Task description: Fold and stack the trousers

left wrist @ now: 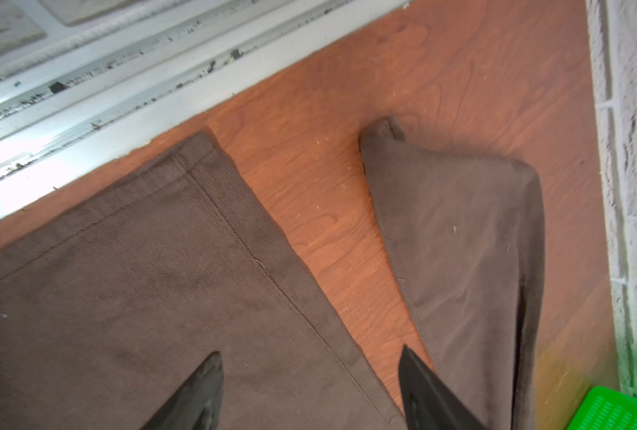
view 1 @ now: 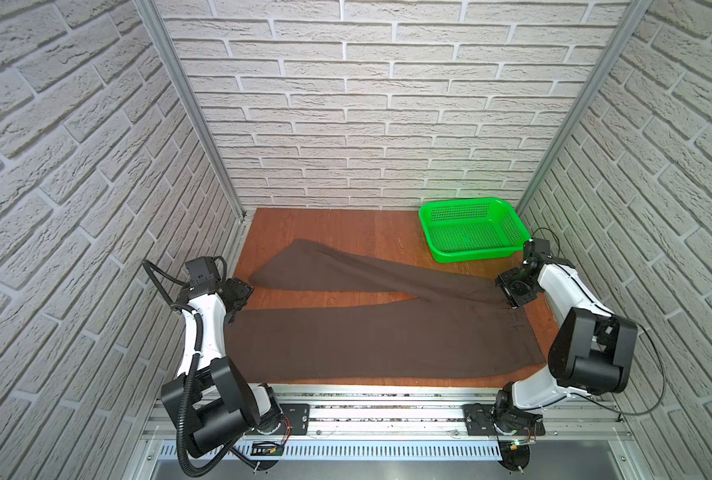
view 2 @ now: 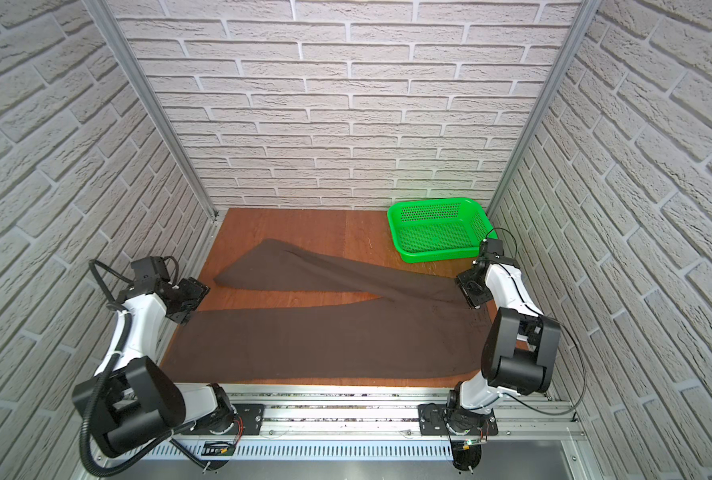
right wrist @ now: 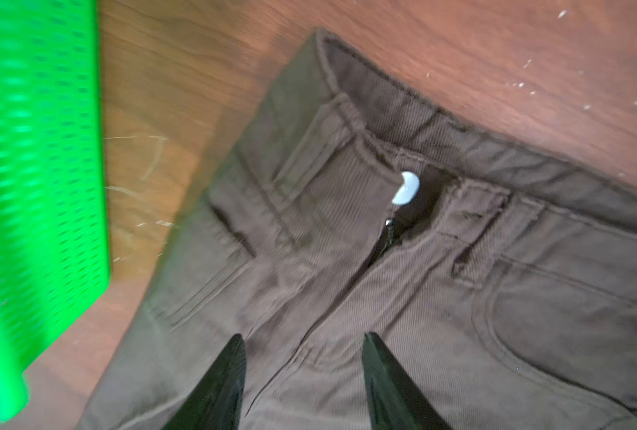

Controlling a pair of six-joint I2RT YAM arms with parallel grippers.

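Note:
The dark brown trousers (view 1: 366, 340) (view 2: 325, 340) lie spread across the wooden table, waistband to the right and legs to the left. The near leg lies flat along the front edge. The far leg (left wrist: 458, 242) angles toward the back left. My left gripper (view 1: 239, 297) (left wrist: 311, 353) hovers open over the near leg's inner edge, close to its hem, holding nothing. My right gripper (view 1: 512, 301) (right wrist: 303, 338) is open just above the fly, below the pale button (right wrist: 406, 188) at the waistband, with fabric under its fingers but none pinched.
A green perforated basket (view 1: 470, 228) (view 2: 437, 228) stands at the table's back right corner, just behind the right arm's wrist. Brick-pattern walls close in three sides. An aluminium rail (view 1: 387, 411) runs along the front, and bare wood (view 1: 337, 224) shows behind the trousers.

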